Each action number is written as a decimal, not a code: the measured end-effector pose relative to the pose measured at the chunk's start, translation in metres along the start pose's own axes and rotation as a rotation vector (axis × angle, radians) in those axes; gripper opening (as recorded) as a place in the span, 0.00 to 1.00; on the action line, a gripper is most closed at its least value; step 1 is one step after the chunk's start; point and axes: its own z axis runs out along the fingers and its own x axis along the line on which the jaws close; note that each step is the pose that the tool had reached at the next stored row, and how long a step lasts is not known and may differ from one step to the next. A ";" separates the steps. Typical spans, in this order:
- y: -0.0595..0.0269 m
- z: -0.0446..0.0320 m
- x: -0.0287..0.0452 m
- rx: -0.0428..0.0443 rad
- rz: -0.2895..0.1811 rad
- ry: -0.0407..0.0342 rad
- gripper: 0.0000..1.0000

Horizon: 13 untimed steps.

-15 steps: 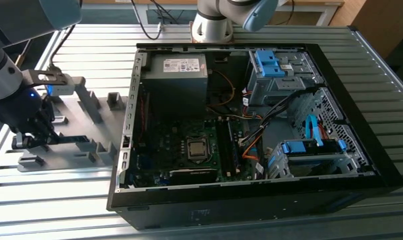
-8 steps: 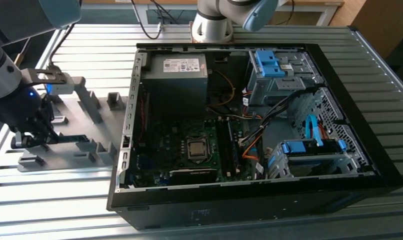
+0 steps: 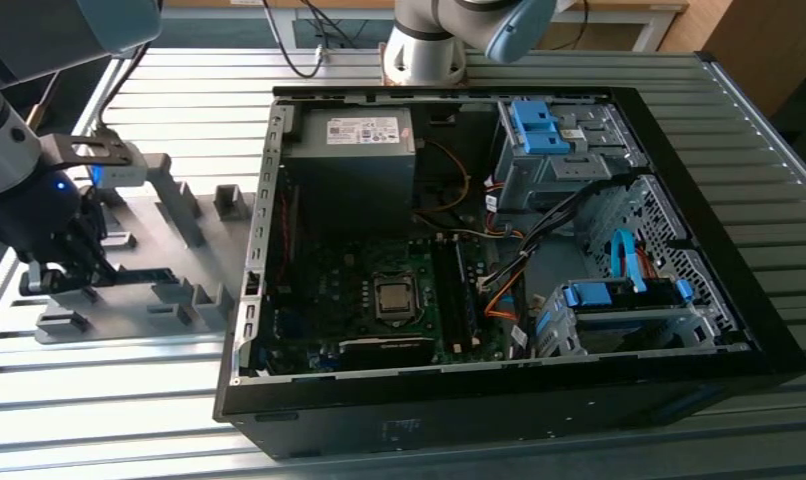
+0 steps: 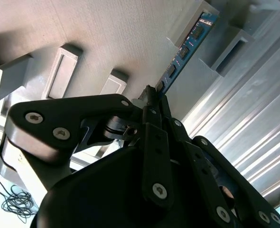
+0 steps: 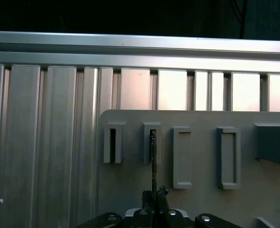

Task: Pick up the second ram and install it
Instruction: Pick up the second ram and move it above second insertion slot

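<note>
The second ram [image 4: 185, 47] is a thin blue stick with black chips. One end sits at a grey holder block [image 4: 197, 28] and the other end is between my fingertips. My gripper [image 4: 153, 95] is shut on the second ram. In the first wrist view the second ram [image 5: 153, 161] shows edge-on, running from a slotted holder block [image 5: 152, 142] down to my gripper [image 5: 154, 194]. In the exterior view my gripper [image 3: 59, 272] is low over the grey holder plate [image 3: 176, 300] at the exterior view's left, beside the open computer case [image 3: 723, 300].
The open case holds a motherboard [image 3: 376, 300], a power supply [image 3: 356, 140], blue drive brackets [image 3: 537, 125] and loose cables. Several grey holder blocks [image 5: 228, 156] stand on the plate. My arm's base [image 3: 423, 50] stands behind the case on the ribbed metal table [image 3: 110, 420].
</note>
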 end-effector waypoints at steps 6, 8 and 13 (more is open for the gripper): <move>0.0000 -0.0021 0.0000 -0.0002 0.000 0.0001 0.14; 0.0000 -0.0028 -0.0001 -0.0001 0.000 0.0001 0.14; 0.0001 -0.0044 -0.0001 0.0000 0.000 0.0000 0.14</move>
